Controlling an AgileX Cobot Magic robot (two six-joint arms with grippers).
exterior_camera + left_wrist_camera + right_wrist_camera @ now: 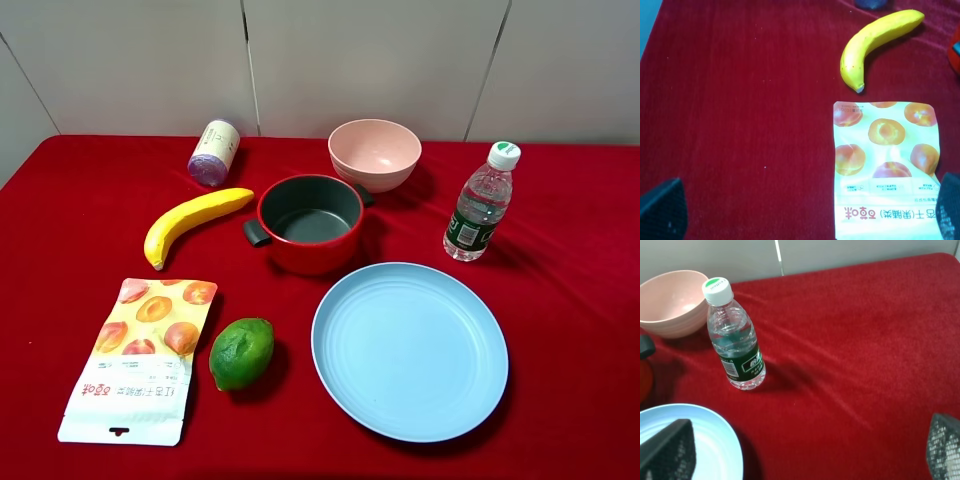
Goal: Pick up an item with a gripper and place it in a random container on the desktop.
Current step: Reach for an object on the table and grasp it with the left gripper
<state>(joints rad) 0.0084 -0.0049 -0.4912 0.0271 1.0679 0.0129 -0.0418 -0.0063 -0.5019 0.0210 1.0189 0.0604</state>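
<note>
The lime (241, 352) lies on the red cloth (80, 200), outside the left gripper (806, 210), whose fingers stand spread wide and empty over a dried-fruit pouch (885, 165). The lime is just past that pouch, on the side toward the blue plate (410, 350). The right gripper (805, 452) is likewise spread, holding nothing. The lime looks firm, light and bumpy-skinned, yet apt to roll, so pinch it across its middle. Its slightly longer axis slants toward the red pot (312, 258).

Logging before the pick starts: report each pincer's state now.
Left pincer: open, holding nothing.
Right pincer: open, holding nothing.
</note>
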